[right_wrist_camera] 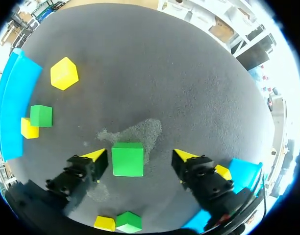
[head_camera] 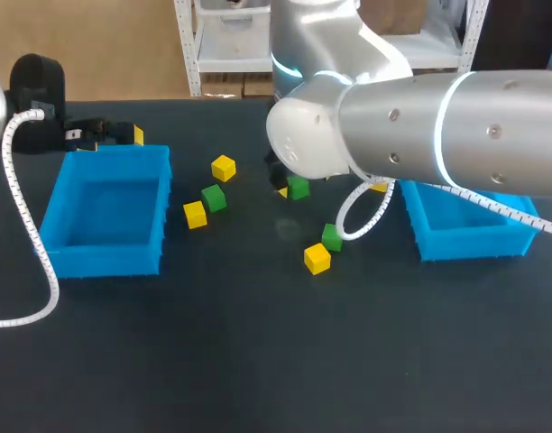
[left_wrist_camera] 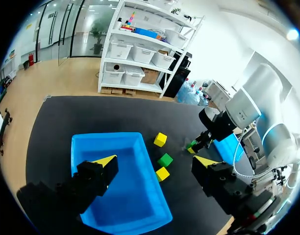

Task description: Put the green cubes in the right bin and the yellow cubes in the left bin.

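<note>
Grippers gape, left gripper (left_wrist_camera: 156,160) near smooth blue bin (left_wrist_camera: 125,188), right gripper (right_wrist_camera: 140,155) around sharp-edged green cube (right_wrist_camera: 127,158).

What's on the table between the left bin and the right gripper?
Three cubes, seen in the head view: far yellow cube, green cube, near yellow cube.

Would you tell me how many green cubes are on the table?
3 green cubes: one between the right gripper's open fingers, one beside a yellow cube near the left bin, one by another yellow cube mid-table. The right arm may hide more.
</note>
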`<state>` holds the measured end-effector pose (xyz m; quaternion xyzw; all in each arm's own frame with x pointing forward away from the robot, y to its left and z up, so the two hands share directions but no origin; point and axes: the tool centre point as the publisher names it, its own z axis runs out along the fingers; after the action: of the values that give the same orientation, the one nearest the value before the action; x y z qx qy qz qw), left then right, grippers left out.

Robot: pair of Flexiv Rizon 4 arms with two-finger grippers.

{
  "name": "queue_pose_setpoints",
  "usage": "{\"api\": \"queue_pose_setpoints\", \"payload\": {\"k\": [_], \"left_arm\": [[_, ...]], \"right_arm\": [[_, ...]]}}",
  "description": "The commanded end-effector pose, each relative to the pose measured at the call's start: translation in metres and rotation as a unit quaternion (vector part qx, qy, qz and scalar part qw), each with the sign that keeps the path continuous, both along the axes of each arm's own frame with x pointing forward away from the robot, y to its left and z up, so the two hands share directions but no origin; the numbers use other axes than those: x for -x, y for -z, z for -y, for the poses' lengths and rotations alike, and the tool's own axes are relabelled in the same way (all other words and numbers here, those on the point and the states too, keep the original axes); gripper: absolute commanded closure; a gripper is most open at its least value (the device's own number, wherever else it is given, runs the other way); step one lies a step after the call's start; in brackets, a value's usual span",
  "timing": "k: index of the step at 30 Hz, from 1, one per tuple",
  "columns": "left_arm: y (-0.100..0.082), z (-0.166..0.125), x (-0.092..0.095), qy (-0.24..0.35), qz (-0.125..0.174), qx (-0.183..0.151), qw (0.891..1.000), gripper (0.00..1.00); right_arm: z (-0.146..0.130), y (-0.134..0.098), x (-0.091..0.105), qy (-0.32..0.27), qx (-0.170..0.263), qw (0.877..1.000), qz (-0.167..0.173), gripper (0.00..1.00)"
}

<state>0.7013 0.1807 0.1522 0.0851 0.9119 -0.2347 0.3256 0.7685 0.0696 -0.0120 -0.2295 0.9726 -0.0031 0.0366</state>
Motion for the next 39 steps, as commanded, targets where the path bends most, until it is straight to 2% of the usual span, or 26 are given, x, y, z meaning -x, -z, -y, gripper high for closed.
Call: {"api": "queue_pose_setpoints", "payload": {"k": [1, 3, 6, 7, 14, 18, 25, 32, 39], "left_arm": [[0.001, -0.002, 0.000, 0.003, 0.003, 0.004, 1.000, 0.00], [0.001, -0.002, 0.000, 0.003, 0.003, 0.004, 1.000, 0.00], [0.001, -0.002, 0.000, 0.003, 0.003, 0.004, 1.000, 0.00], [0.001, -0.002, 0.000, 0.003, 0.003, 0.004, 1.000, 0.00], [0.001, -0.002, 0.000, 0.003, 0.003, 0.004, 1.000, 0.00], [0.001, -0.002, 0.000, 0.003, 0.003, 0.004, 1.000, 0.00], [0.001, -0.002, 0.000, 0.003, 0.003, 0.004, 1.000, 0.00], [0.001, -0.002, 0.000, 0.003, 0.003, 0.004, 1.000, 0.00], [0.001, -0.002, 0.000, 0.003, 0.003, 0.004, 1.000, 0.00]], "right_arm": [[-0.001, 0.002, 0.001, 0.000, 0.001, 1.000, 0.005, 0.81], [-0.003, 0.002, 0.001, 0.000, 0.001, 1.000, 0.006, 0.94], [-0.005, 0.003, 0.000, 0.000, 0.001, 1.000, 0.007, 0.96], [-0.006, 0.004, 0.001, 0.001, 0.000, 1.000, 0.007, 1.00], [-0.008, 0.004, 0.002, -0.003, 0.004, 1.000, 0.008, 1.00], [-0.005, -0.006, 0.001, -0.008, 0.008, 1.000, 0.018, 1.00], [0.013, -0.038, -0.004, -0.002, 0.009, 0.999, 0.046, 1.00], [0.045, -0.076, -0.008, 0.015, 0.003, 0.997, 0.081, 1.00], [0.079, -0.108, -0.004, 0.038, 0.001, 0.993, 0.113, 1.00]]}}
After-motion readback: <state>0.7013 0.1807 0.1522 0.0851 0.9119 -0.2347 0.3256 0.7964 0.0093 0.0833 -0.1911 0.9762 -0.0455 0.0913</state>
